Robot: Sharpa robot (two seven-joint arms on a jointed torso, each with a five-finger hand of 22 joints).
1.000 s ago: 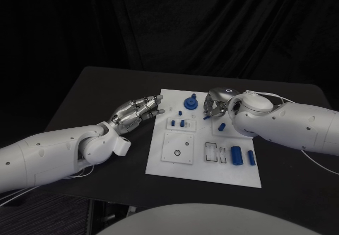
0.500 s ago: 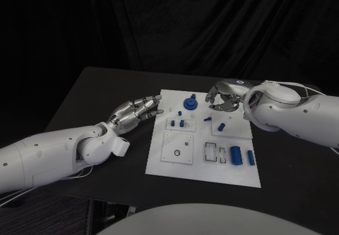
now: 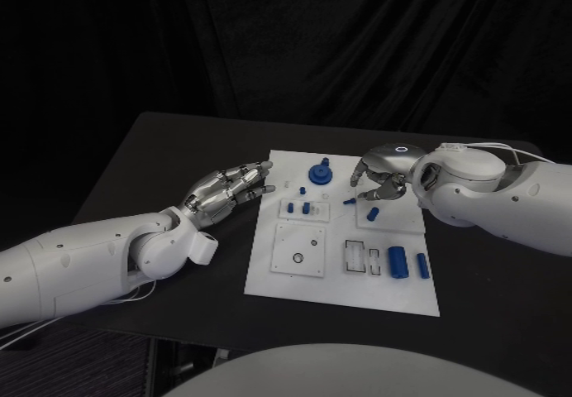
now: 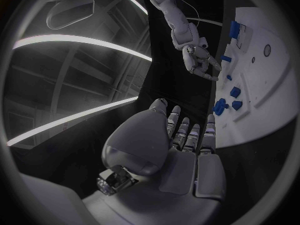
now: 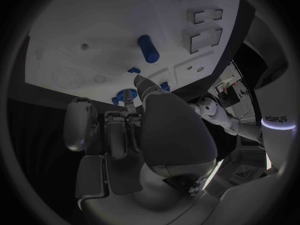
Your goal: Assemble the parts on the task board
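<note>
White plastic task board [image 3: 343, 285]: your silver right hand [image 3: 379, 178] hovers above it, fingers curled, holding nothing; silver left hand [image 3: 226, 192] is held open in the air beside it.

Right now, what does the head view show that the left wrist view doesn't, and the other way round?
Head view: the back of the left robot hand at the task board's left edge. Left wrist view: that robot hand's palm, bare, its fingers stretched toward the board. Shared: the right robot hand over the board's far end, with the round blue part beside it.
</note>
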